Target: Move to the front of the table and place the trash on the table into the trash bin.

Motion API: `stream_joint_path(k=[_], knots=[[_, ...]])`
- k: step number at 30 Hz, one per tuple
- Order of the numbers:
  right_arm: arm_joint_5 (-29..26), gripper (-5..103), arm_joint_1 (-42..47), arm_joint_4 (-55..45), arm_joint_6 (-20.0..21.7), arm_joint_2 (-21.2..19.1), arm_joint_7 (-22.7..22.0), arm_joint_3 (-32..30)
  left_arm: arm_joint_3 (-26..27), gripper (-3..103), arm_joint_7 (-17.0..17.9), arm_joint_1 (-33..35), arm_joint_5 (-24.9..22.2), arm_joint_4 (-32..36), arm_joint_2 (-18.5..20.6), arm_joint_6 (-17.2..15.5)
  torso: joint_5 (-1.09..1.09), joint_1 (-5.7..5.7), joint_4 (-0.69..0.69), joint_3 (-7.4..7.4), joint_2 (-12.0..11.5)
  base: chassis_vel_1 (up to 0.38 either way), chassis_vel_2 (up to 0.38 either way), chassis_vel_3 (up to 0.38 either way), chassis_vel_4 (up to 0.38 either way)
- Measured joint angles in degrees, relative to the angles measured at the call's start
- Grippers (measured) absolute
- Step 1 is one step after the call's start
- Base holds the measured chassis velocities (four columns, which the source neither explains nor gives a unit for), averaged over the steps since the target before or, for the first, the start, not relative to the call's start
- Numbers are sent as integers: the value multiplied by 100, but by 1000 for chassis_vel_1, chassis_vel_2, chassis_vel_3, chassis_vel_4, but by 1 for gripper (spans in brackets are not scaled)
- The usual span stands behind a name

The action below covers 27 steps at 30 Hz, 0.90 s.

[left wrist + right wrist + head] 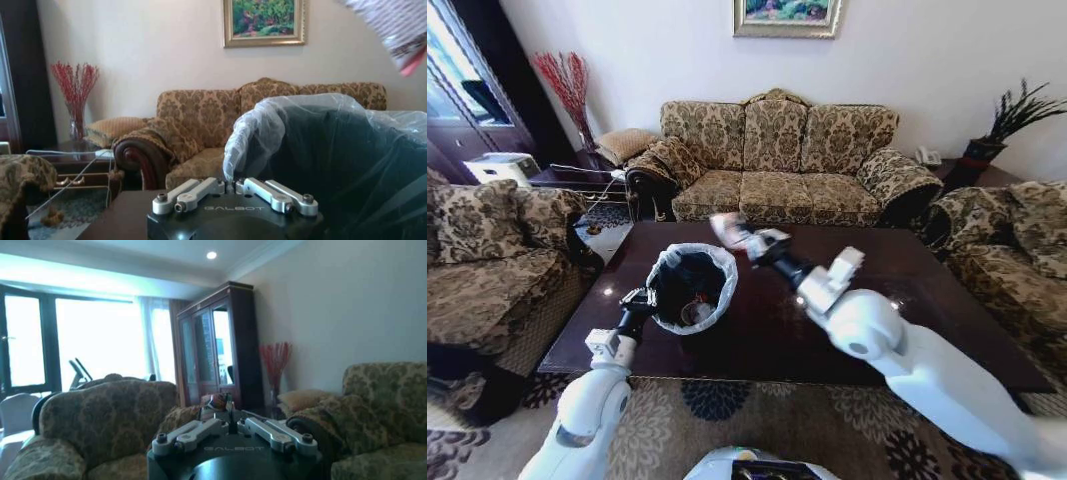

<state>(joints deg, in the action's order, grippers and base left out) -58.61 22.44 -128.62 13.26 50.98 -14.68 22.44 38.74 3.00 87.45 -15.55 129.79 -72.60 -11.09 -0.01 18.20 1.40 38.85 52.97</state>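
On the left side of the bench (947, 300), toward 9 o'clock, the left gripper (639, 298) had its fingers (200, 192) clenched on the bag-lined rim of the trash bin (690, 285), which stood on the bench top at 9 o'clock from centre. Litter lay inside the bin. Beyond it, at 1 o'clock from the bin and just right of its far rim, the right gripper (740, 234) was raised, fingers grasping a colourful wrapper (725, 227). A patterned sofa (777, 160) stood behind the bench.
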Motion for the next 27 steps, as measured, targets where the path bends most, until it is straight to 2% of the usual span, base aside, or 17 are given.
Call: stream_joint_path(k=[2, 6, 8, 9, 12, 13, 14, 16, 17, 20, 21, 23, 24, 26, 27], knots=[[149, 0, -212, 232, 4, 153, 14, 526, 18, 3, 9, -12, -10, 5, 17, -22, -1, 1, 0, 0, 0, 0, 0, 0, 0], [408, -2, -186, 449, 72, 224, 42, 836, 44, 3, 12, -21, -23, 61, 26, -39, 0, 0, -4, 0, 0, 0, 0, 0, 0], [516, 9, -109, 469, 99, 220, 42, 851, 61, 3, 14, -15, -24, 71, 31, -43, 2, 0, -5, 0, 0, 0, 0, 0, 0], [516, 9, -109, 469, 99, 220, 42, 851, 61, 3, 14, -15, -24, 71, 31, -43, 2, 0, -5, 0, 0, 0, 0, 0, 0], [612, 25, -61, 492, 105, 196, 42, 805, 63, 3, 14, -22, -23, 74, 21, -48, 1, 0, -5, 0, 0, 0, 0, 0, 0], [612, 25, -61, 492, 105, 196, 42, 805, 63, 3, 14, -22, -23, 74, 21, -48, 1, 0, -5, 0, 0, 0, 0, 0, 0], [643, 25, -49, 506, 104, 196, 42, 776, 62, 3, 15, -23, -21, 80, 13, -49, 1, 0, -5, 0, 0, 0, 0, 0, 0], [691, 36, -17, 527, 81, 213, 23, 674, 60, 3, 16, -12, -13, 92, -10, -52, 0, 0, -3, 0, 0, 0, 0, 0, 0], [691, 36, -17, 527, 81, 213, 23, 674, 60, 3, 16, -12, -13, 92, -10, -52, 0, 0, -3, 0, 0, 0, 0, 0, 0], [741, 52, 122, 580, 79, 243, -223, 188, 89, 3, 20, 10, -8, 119, -30, -52, 1, 0, -2, -1, 0, 0, 0, 0, 0], [741, 52, 122, 580, 79, 243, -223, 188, 89, 3, 20, 10, -8, 119, -30, -52, 1, 0, -2, -1, 0, 0, 0, 0, 0], [1044, 64, 343, 746, 45, 50, -521, -194, 130, 3, 28, 22, -8, 171, -36, -52, 1, 0, -2, 0, 0, 0, 0, 0, 0], [1044, 64, 343, 746, 45, 50, -521, -194, 130, 3, 28, 22, -8, 171, -36, -52, 1, 0, -2, 0, 0, 0, 0, 0, 0], [1415, 75, 707, 907, 76, -188, -779, -591, 149, 3, 32, 37, -10, 216, -61, -52, 1, 0, -5, 0, 0, 0, 0, 0, 0], [1415, 75, 707, 907, 76, -188, -779, -591, 149, 3, 32, 37, -10, 216, -61, -52, 1, 0, -5, 0, 0, 0, 0, 0, 0]])
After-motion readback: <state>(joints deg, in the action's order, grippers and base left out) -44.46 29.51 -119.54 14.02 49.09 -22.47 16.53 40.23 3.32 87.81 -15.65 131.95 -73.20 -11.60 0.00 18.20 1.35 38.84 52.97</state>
